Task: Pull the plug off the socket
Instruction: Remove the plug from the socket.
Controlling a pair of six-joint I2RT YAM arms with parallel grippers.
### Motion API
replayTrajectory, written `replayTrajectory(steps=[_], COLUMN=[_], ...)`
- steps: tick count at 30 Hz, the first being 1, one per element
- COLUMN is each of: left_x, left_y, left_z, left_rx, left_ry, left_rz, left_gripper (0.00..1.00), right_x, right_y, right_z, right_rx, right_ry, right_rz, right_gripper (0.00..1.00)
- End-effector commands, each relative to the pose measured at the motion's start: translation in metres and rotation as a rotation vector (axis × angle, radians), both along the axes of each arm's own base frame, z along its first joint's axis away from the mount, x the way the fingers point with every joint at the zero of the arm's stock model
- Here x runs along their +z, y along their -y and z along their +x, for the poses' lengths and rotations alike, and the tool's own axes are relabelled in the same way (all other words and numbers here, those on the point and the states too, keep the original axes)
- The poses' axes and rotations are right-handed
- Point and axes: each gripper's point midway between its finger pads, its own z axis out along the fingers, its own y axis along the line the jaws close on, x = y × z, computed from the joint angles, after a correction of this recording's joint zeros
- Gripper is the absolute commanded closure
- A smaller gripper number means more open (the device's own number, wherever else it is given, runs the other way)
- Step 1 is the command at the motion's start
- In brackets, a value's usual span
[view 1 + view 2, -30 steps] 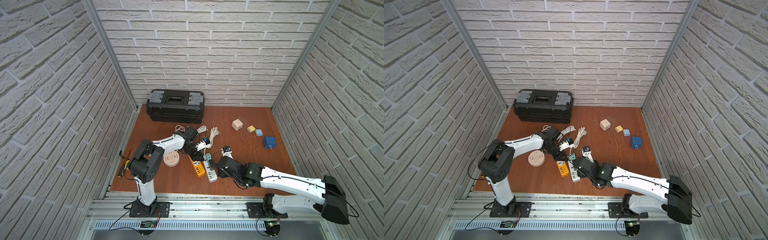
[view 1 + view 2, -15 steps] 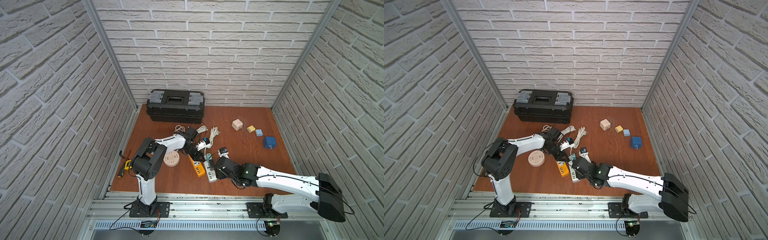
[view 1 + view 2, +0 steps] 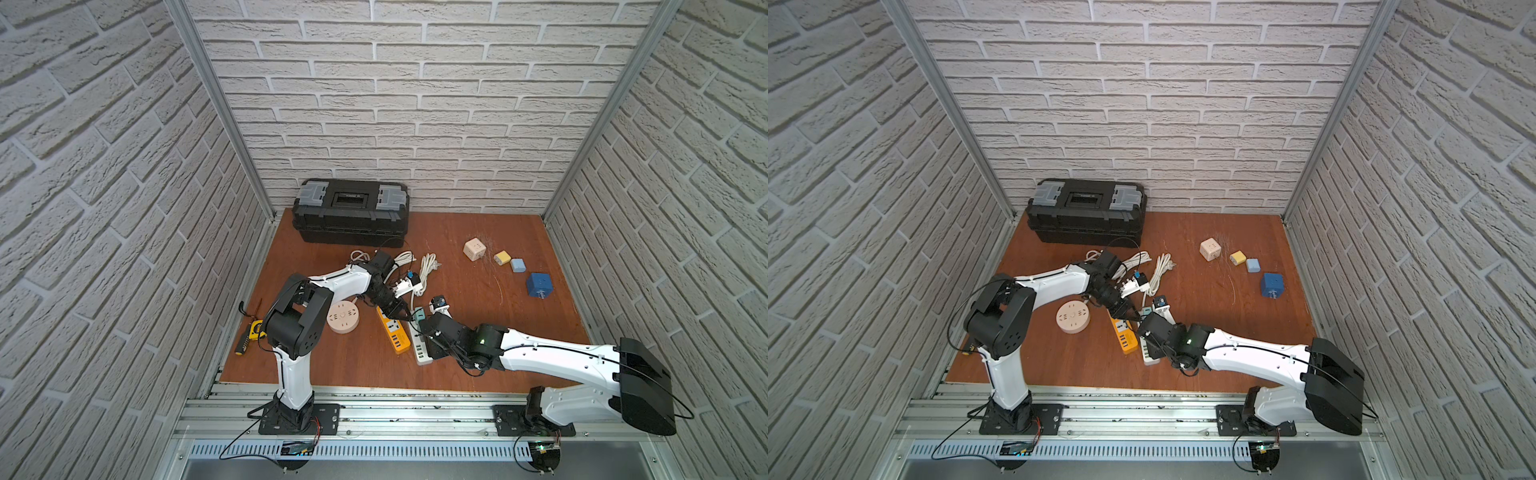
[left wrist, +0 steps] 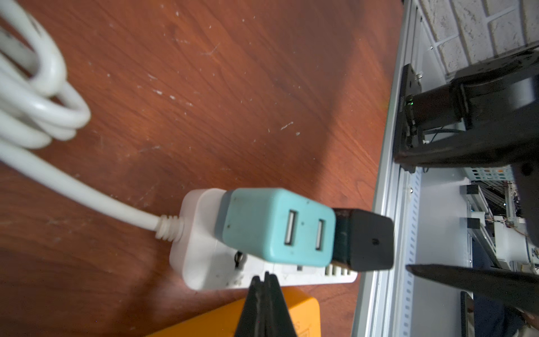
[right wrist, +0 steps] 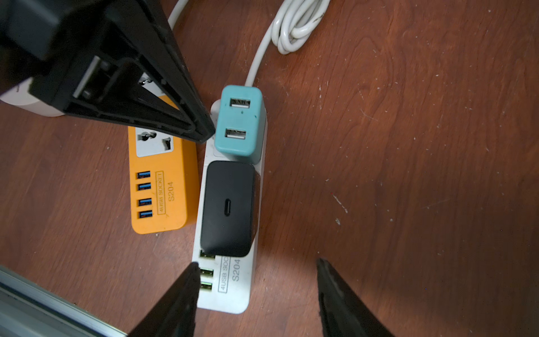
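In a top view, the toolbox [image 3: 351, 212] sits shut, contents hidden. Left wrist: the left claw [image 4: 264, 280] is pinched together, empty, beside the strip [image 4: 204, 262], which holds a teal plug [image 4: 277, 227] and a black plug [image 4: 364, 242]. Right wrist: the right claw [image 5: 256, 264] is spread apart over the black plug.

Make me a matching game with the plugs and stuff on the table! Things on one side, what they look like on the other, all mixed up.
Things:
1. teal charger
2. black charger
3. orange power strip
4. left gripper

Looks:
A. four blue USB ports
B. shut tight
C. one little oval port
D. two USB ports

Pairs: 1-D, 2-C, 3-A, 4-B.
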Motion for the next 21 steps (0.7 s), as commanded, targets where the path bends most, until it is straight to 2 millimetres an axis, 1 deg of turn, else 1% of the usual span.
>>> replayTrajectory(steps=[1, 5, 15, 21], left_x=[-0.004, -0.015, -0.033, -0.038], left_y=[0.003, -0.001, -0.010, -0.016], left_z=[-0.003, 0.003, 0.011, 0.012], left_rx=[-0.021, 0.006, 0.062, 0.082], left_ry=[-0.042, -0.032, -0.061, -0.080], left_rz=[-0.010, 0.035, 0.084, 0.101], left_gripper=[1.00, 1.00, 1.00, 1.00], right_x=[0.011, 0.011, 0.013, 0.004], right_y=[-0.006, -0.006, -0.017, -0.018], right_z=[0.006, 0.007, 0.012, 0.016], right_rx=[-0.015, -0.011, 0.028, 0.037], right_ry=[0.025, 0.026, 0.021, 0.008], right_rz=[0.033, 0.024, -0.020, -0.075], right_gripper=[0.36, 0.36, 0.37, 0.39])
